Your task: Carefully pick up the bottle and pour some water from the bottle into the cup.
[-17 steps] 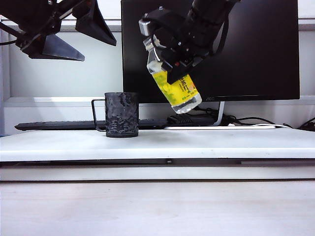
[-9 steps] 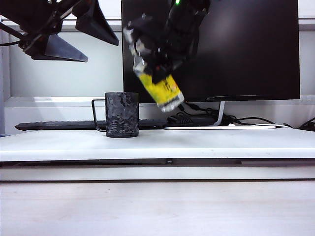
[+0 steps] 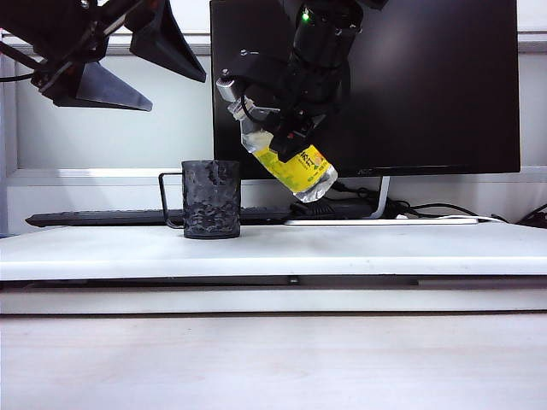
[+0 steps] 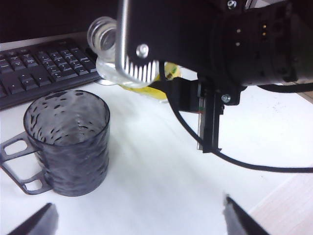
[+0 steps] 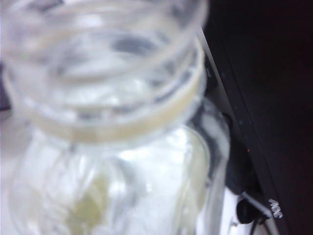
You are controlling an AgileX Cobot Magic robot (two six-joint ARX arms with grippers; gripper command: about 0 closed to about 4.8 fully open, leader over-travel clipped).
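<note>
Right gripper clamping bottle mid-air, tilting it neck-first toward cup.

Holding bottle by upper body, above worktop and just right of cup in ext. view; neck pointing up-left, base lower right, yellow label facing cam. Showing capless mouth near cup rim in left wrist view, not yet over it; no stream visible. Filling right wrist view w/ blurred clear neck, water barely discernible thru plastic. Standing upright on worktop: cup, handle pointing left, in front of keyboard and monitor. Hovering up high at top left, well apart from cup: left gripper, jaws spread wide, carrying nothing.
</note>
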